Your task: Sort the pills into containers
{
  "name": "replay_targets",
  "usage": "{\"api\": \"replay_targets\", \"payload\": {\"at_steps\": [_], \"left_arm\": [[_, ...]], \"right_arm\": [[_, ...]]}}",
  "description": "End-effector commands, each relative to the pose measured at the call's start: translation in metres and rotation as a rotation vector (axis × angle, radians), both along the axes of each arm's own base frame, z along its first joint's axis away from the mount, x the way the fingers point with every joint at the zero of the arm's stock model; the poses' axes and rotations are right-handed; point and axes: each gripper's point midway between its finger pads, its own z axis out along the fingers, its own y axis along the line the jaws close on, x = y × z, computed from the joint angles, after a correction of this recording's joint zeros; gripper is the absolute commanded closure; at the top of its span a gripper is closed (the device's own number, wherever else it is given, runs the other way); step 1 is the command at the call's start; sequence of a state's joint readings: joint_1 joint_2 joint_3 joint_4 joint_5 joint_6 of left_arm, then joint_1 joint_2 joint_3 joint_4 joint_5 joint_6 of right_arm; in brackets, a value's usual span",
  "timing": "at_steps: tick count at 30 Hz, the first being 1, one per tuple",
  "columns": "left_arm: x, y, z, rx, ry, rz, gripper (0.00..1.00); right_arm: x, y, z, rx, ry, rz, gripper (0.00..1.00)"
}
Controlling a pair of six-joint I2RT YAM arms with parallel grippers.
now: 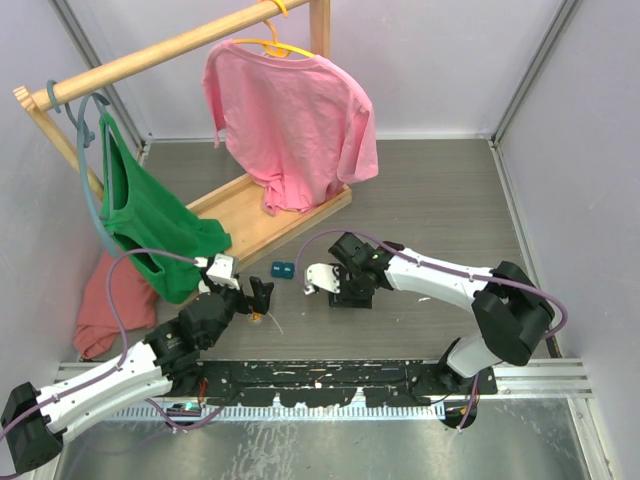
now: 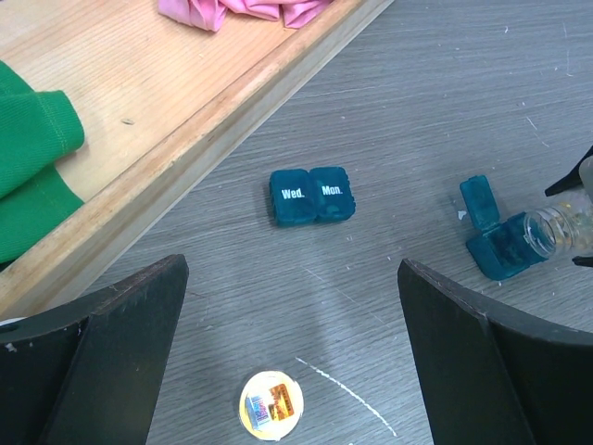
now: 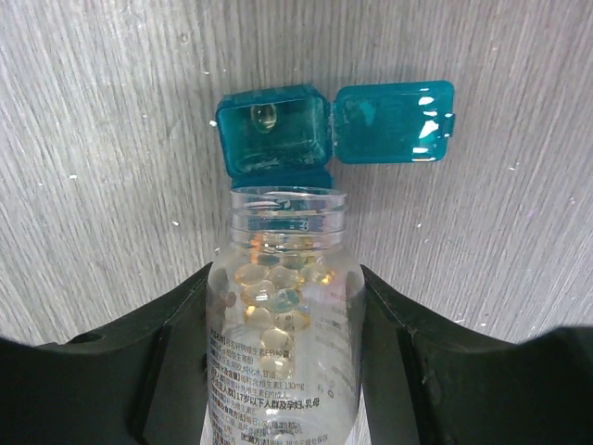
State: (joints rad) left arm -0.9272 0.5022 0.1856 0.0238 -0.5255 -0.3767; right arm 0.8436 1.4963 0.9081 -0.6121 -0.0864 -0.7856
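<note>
My right gripper [image 3: 284,278] is shut on a clear pill bottle [image 3: 283,315], tipped with its open mouth at an open teal container [image 3: 278,139]. That container's lid [image 3: 394,122] is flipped to the back, and one yellow pill [image 3: 264,115] lies inside. Several yellow pills sit in the bottle's neck. A second container [image 2: 310,195], closed and marked "Wed." and "Mon.", lies on the table left of the open one [image 2: 505,250]. My left gripper [image 2: 292,269] hangs open and empty above the table, nearer than the closed container [image 1: 281,268].
The bottle's round white cap [image 2: 271,405] lies on the table under my left gripper. A wooden rack base [image 1: 250,210] stands behind, with a pink shirt [image 1: 290,120] and a green garment [image 1: 150,215] hanging. A reddish cloth [image 1: 115,300] lies at the left wall.
</note>
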Motion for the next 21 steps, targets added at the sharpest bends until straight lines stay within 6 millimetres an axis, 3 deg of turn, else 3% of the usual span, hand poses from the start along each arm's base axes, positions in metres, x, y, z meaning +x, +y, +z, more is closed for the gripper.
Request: {"api": "replay_targets", "payload": {"at_steps": [1, 2, 4, 5, 7, 8, 9, 10, 12, 13, 14, 15, 17, 19, 20, 21], "left_arm": [[0.003, 0.000, 0.009, -0.027, -0.031, 0.010, 0.02], [0.003, 0.000, 0.010, -0.028, -0.031, 0.009, 0.02], [0.003, 0.000, 0.009, -0.027, -0.031, 0.008, 0.02], [0.003, 0.000, 0.009, -0.027, -0.031, 0.009, 0.02], [0.003, 0.000, 0.009, -0.028, -0.030, 0.009, 0.02], [0.003, 0.000, 0.009, -0.027, -0.030, 0.008, 0.02], [0.003, 0.000, 0.009, -0.027, -0.031, 0.008, 0.02], [0.003, 0.000, 0.009, -0.028, -0.031, 0.008, 0.02], [0.003, 0.000, 0.009, -0.028, -0.031, 0.009, 0.02], [0.003, 0.000, 0.010, -0.028, -0.031, 0.008, 0.02], [0.002, 0.000, 0.009, -0.029, -0.031, 0.007, 0.02], [0.003, 0.000, 0.009, -0.028, -0.031, 0.009, 0.02], [0.003, 0.000, 0.010, -0.029, -0.032, 0.009, 0.02], [0.003, 0.000, 0.009, -0.027, -0.030, 0.008, 0.02], [0.003, 0.000, 0.010, -0.027, -0.031, 0.009, 0.02], [0.003, 0.000, 0.009, -0.026, -0.031, 0.010, 0.02]], "right_arm": [[0.015, 0.014, 0.018, 0.065, -0.102, -0.014, 0.99], [0.021, 0.012, 0.019, 0.069, -0.108, -0.034, 0.99], [-0.006, 0.016, 0.018, 0.071, 0.058, 0.042, 0.99], [-0.006, 0.015, 0.016, 0.054, 0.007, 0.045, 0.99], [0.024, 0.012, 0.021, 0.071, -0.153, -0.044, 0.99], [0.017, 0.008, 0.021, 0.060, -0.047, -0.047, 0.99], [0.003, 0.018, 0.022, 0.097, 0.041, 0.008, 0.99], [-0.004, 0.024, 0.021, 0.101, 0.020, 0.044, 0.99], [0.023, 0.011, 0.020, 0.064, -0.145, -0.039, 0.99], [0.019, 0.007, 0.018, 0.045, -0.064, -0.045, 0.99], [0.004, 0.015, 0.019, 0.071, 0.032, -0.001, 0.99], [0.000, 0.022, 0.019, 0.085, 0.012, 0.038, 0.99], [0.021, 0.012, 0.020, 0.066, -0.134, -0.030, 0.99], [0.007, 0.014, 0.021, 0.067, 0.019, 0.003, 0.99], [0.000, 0.021, 0.023, 0.089, 0.020, 0.038, 0.99], [0.013, 0.017, 0.022, 0.074, -0.094, 0.009, 0.99]]}}
